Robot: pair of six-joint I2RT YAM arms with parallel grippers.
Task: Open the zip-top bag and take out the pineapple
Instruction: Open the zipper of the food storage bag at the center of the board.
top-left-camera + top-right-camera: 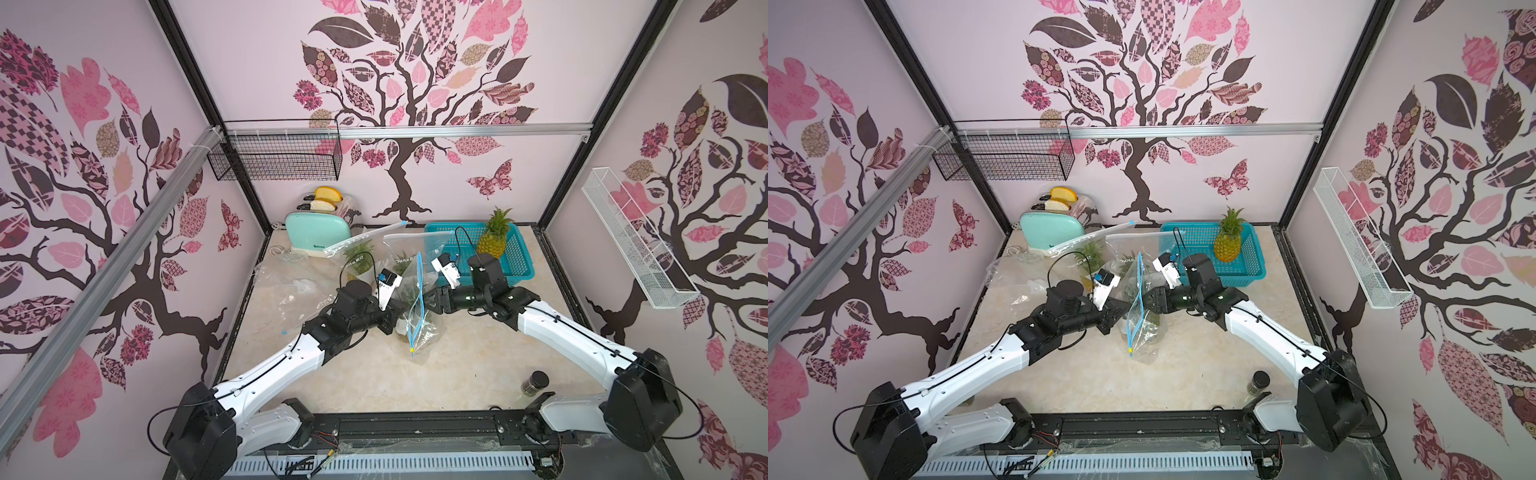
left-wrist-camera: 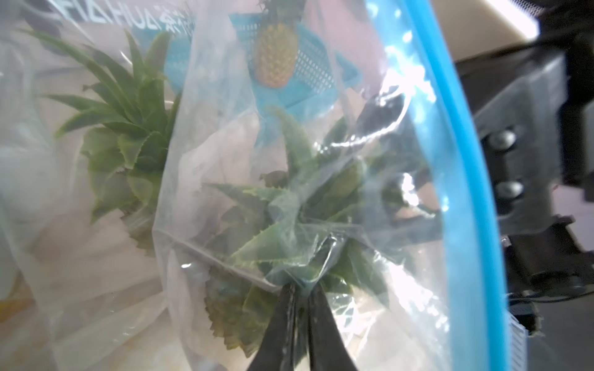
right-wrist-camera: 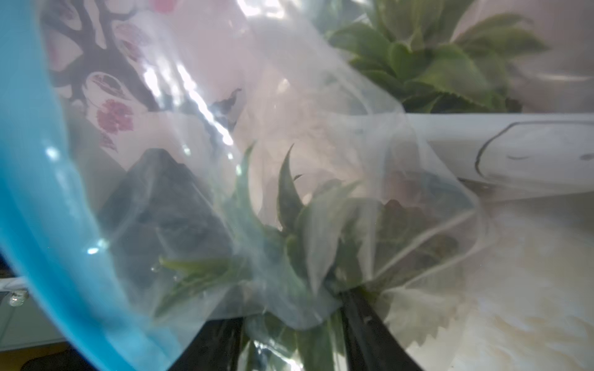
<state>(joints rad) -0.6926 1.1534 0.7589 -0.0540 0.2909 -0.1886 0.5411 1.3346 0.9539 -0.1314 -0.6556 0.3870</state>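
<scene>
The clear zip-top bag (image 1: 419, 332) with its blue zip strip (image 1: 418, 291) hangs upright at mid-table between my two grippers. Inside it shows the pineapple (image 2: 299, 199), its green leaves pressed against the film; the same leaves appear in the right wrist view (image 3: 289, 205). My left gripper (image 1: 401, 318) (image 2: 302, 286) is shut on a pinch of the bag's film on one side. From the opposite side, my right gripper (image 1: 426, 300) (image 3: 289, 308) is closing on film with leaves between its fingers. The zip strip (image 2: 466, 160) curves past both wrist cameras.
A teal basket (image 1: 525, 276) at the back right holds a second pineapple (image 1: 494, 243) standing upright. Other clear bags with pineapples (image 1: 361, 253) lie behind, and a mint toaster (image 1: 318, 235) stands at the back left. A crumpled bag (image 1: 286, 291) lies left; a dark-lidded jar (image 1: 536, 382) stands front right.
</scene>
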